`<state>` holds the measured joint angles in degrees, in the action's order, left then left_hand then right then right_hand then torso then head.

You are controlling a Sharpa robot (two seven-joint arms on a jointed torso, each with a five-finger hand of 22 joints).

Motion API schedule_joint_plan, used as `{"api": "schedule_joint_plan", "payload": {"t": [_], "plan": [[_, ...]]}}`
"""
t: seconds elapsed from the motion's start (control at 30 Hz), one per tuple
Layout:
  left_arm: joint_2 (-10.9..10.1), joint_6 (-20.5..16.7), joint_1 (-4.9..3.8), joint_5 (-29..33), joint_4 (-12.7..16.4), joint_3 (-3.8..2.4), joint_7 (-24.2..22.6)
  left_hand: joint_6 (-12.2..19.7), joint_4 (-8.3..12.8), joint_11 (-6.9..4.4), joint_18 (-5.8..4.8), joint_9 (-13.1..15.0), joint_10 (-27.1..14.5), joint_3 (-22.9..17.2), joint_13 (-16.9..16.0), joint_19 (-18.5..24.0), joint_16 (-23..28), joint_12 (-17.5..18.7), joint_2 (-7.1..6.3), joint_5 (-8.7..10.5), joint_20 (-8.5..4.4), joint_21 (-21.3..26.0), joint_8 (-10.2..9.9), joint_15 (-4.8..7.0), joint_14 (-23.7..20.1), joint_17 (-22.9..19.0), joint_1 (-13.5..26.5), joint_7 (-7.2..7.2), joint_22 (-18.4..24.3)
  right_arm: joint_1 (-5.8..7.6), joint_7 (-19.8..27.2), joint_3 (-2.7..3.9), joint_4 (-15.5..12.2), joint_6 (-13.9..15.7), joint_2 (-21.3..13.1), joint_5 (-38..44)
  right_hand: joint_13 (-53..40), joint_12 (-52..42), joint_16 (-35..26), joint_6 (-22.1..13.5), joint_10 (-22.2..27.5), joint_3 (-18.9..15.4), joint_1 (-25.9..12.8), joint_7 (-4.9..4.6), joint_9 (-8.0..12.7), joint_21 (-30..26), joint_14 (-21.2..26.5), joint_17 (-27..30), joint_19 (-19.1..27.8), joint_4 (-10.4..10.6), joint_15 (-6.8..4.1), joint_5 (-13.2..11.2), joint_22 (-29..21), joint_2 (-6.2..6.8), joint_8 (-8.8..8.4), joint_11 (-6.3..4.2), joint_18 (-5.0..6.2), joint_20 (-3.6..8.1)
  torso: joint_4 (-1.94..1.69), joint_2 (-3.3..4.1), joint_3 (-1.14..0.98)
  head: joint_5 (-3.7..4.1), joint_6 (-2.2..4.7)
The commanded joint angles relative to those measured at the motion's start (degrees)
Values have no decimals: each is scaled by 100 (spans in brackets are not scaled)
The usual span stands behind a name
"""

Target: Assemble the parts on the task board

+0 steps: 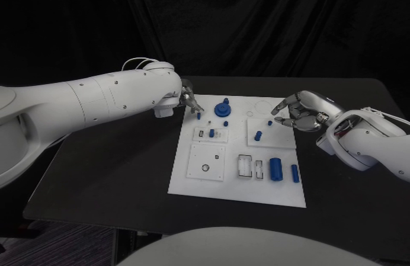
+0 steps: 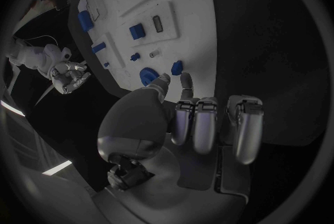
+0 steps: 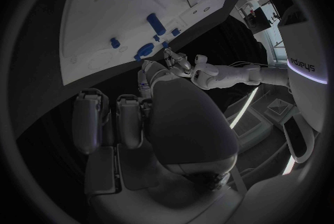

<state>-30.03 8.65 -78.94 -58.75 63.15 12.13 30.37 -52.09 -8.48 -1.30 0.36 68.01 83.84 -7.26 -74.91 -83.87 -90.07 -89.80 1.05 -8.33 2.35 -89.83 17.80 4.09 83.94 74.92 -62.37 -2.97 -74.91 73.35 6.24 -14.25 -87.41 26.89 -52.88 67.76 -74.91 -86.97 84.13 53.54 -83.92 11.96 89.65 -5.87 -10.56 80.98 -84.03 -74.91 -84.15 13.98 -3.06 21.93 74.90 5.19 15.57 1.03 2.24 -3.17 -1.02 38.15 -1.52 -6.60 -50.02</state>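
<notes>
The white task board (image 1: 205,180) lies in the middle of the black table (image 1: 111,171). At its twelve o'clock end a round blue knob (image 1: 222,108) stands up from the surface, with small blue pegs (image 1: 226,123) just below it. Toward four o'clock a big blue cylinder (image 1: 276,168) lies on the board beside a slimmer blue pin (image 1: 295,173), and next to them are two narrow rectangular slots (image 1: 245,165); what sits inside the slots is too small to tell. At seven o'clock a square panel with a small round hole (image 1: 205,169) shows nothing in the hole.

The left hand (image 1: 189,100) hovers at the board's eleven o'clock corner, fingers pointing down close to a small blue peg (image 1: 199,116); whether it touches or holds the peg cannot be told. The right hand (image 1: 301,113) sits at the two o'clock edge, fingers curled in; nothing is pinched there.
</notes>
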Motion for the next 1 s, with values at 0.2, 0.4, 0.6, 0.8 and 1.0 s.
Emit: {"api": "schedule_joint_plan", "payload": {"t": [0.2,0.4,0.6,0.8,1.0], "plan": [[39,139,51,-15,-39,-4,-63,-25,-17,42,-36,-6,616,27,-1509,-613,7,-20,52,19,40,-17,-21,-30,606,1508,44,-16,-1509,-14,-94,4,-1,-33,-5,1,-892,33,-27,-19,-207,26,-26,-37,8,-30,-374,-377,-130,2,38,8,1097,-32,-21,35,29,-36,-2,0,-4,1,2],[56,143,65,-15,-45,-4,-75,-30,-23,42,-36,-7,616,28,-1509,-613,7,-20,61,16,40,-17,-23,-30,606,1508,46,-14,-1509,-14,-95,4,1,-36,-3,1,-892,33,-27,-19,-207,26,-26,-37,8,-30,-374,-377,-130,2,38,8,1097,-32,-21,35,29,-36,1,0,-2,-15,2],[66,142,72,-15,-52,-4,-89,-43,-40,39,-36,-16,616,34,-1509,-613,7,-20,89,-20,42,-17,-36,-30,606,1508,49,-11,-1509,-14,-103,4,4,-45,2,1,-890,35,-28,-20,-207,32,-29,-38,12,-41,-374,-375,-125,-3,37,16,1093,-35,-24,35,32,-36,2,0,-1,-27,2],[70,124,77,-15,-62,-4,-133,-45,-30,35,-36,-35,616,31,-1509,-613,7,-20,114,-138,42,-17,-73,-27,606,1508,8,-5,-1509,-14,-108,4,6,-51,2,1,-889,36,-29,-21,-206,33,-31,-38,13,-41,-373,-373,-126,-3,37,19,1094,-36,-25,36,31,-36,-1,0,-1,-21,2],[87,134,80,-15,-78,-4,-160,-55,-21,31,-36,-52,616,26,-1509,-613,7,-20,135,-243,40,-17,-105,-25,606,1508,-29,-2,-1509,-14,-112,4,9,-61,6,1,-889,36,-29,-21,-206,33,-31,-38,13,-41,-373,-373,-126,-3,37,19,1094,-36,-25,36,31,-36,-2,0,-2,-33,2]]}}
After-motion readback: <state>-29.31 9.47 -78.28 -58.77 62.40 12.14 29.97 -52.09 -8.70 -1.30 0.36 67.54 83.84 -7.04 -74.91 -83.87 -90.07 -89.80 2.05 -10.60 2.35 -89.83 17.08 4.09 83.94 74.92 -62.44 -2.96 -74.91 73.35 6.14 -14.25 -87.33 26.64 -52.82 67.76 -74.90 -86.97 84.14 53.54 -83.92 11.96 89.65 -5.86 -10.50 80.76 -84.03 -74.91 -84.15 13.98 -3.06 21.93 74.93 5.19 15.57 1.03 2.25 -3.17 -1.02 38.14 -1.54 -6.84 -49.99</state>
